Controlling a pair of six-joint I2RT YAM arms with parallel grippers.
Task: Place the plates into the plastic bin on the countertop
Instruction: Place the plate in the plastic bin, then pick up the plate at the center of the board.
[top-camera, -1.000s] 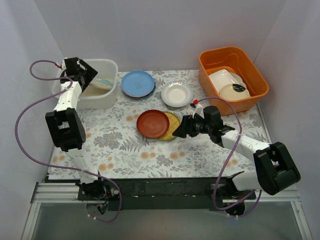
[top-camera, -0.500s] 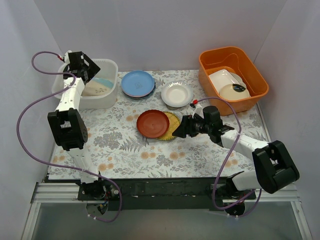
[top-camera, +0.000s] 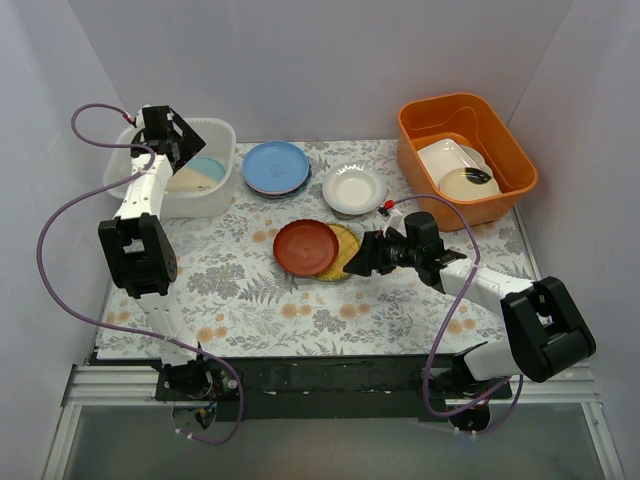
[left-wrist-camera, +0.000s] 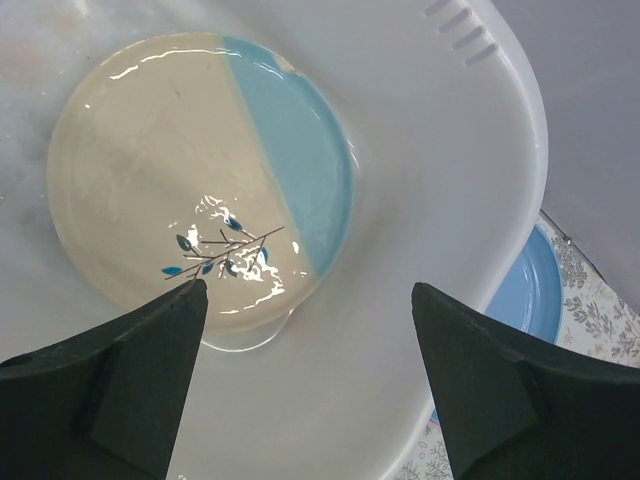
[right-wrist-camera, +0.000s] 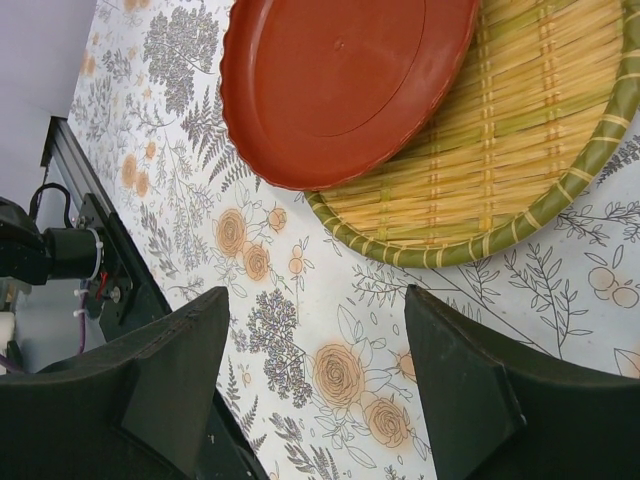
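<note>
Over the far-left plastic bin (left-wrist-camera: 480, 150), which holds a cream-and-blue plate (left-wrist-camera: 200, 170), the left gripper (left-wrist-camera: 307, 290) hangs spread, empty. Centrally, the right gripper (right-wrist-camera: 317, 300) gapes near the yellow plate (right-wrist-camera: 520, 140); lifting it could spill the red plate (right-wrist-camera: 340, 80) resting on it.

Bare countertop (right-wrist-camera: 300, 262) between right pincer (right-wrist-camera: 315, 385) and yellow plate (right-wrist-camera: 520, 140), red plate (right-wrist-camera: 340, 80) atop it.

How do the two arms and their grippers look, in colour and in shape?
The left arm and the right arm have white links and bulky black joint housings. A thin purple cable loops along each arm to its base. The left gripper and the right gripper have dark, wedge-shaped fingers with no visible markings.
</note>
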